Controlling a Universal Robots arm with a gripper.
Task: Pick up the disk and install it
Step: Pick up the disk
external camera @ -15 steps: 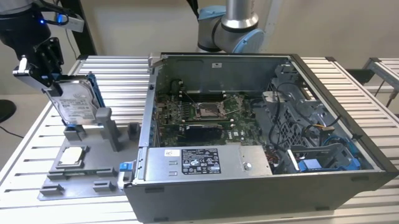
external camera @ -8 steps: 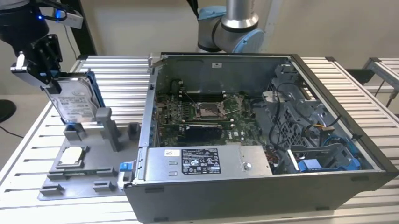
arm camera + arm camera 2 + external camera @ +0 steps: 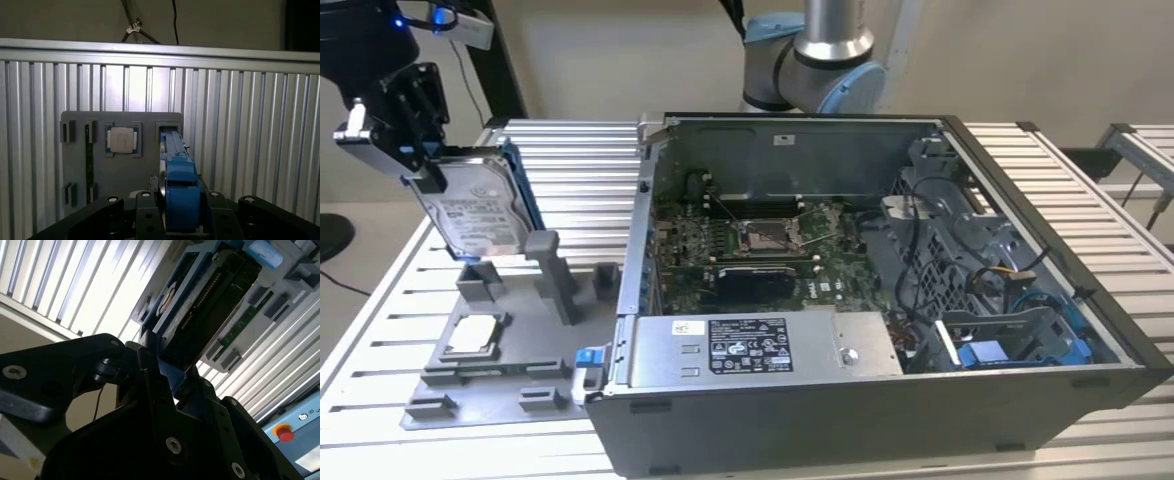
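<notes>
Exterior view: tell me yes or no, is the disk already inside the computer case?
No, the gripper holds the disk upright at the grey tray, outside the open computer case.

A table [image 3: 1067,180] of ribbed aluminium slats spreads across the room, pale and catching bright glare in both wrist views. Behind it stands a plain beige wall [image 3: 614,50]. Grey floor [image 3: 367,195] shows at the exterior view's left, and a second table [image 3: 1141,150], also slatted, at its right.
</notes>
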